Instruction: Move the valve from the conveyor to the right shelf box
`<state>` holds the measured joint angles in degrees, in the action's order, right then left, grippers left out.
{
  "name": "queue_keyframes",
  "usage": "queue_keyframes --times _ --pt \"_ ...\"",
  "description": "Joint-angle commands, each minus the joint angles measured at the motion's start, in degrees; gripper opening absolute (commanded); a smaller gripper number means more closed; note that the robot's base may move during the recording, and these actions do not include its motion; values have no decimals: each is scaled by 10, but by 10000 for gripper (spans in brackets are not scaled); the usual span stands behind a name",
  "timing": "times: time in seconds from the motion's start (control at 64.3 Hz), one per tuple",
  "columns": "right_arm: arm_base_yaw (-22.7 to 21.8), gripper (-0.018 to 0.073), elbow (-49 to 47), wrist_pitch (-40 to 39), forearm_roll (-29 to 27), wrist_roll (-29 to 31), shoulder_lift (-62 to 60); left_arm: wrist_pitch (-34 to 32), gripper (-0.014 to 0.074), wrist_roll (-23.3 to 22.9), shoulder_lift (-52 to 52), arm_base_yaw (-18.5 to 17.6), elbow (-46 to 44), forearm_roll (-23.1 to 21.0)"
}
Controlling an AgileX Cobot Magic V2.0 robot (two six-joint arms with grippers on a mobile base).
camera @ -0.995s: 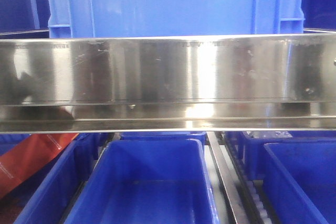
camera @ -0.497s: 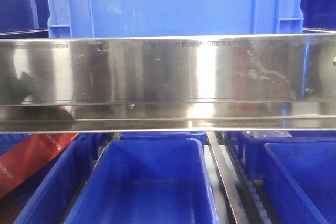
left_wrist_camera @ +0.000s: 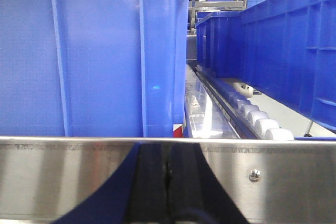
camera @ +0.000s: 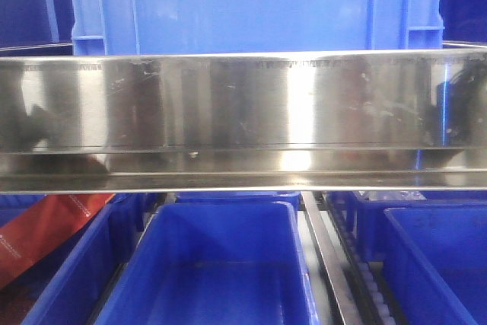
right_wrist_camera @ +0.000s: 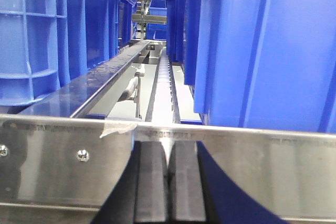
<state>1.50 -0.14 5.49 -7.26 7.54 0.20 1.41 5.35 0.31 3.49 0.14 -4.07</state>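
Both grippers, left gripper [left_wrist_camera: 168,174] and right gripper [right_wrist_camera: 169,179], pressed together empty against steel rail [camera: 243,104].

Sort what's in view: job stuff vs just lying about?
Job:
- right box, likely the target
- left gripper, shut, empty
- right gripper, shut, empty
- valve and conveyor: not in view

Lying about:
- steel rail
- middle box
- top crate
- red sheet
- rollers
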Motion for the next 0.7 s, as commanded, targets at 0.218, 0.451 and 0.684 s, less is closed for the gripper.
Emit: queue_keyframes --times 0.218,0.451,0.684 --pt "-3 -162 1 -8 -7 5 -2 -11 -111 -1 -3 1 -1 0" --pt "-3 -162 1 -8 -7 5 -2 -11 -111 -1 -3 1 -1 0" --pt "-3 -162 1 -8 -7 5 -2 -11 -111 -1 -3 1 -1 0"
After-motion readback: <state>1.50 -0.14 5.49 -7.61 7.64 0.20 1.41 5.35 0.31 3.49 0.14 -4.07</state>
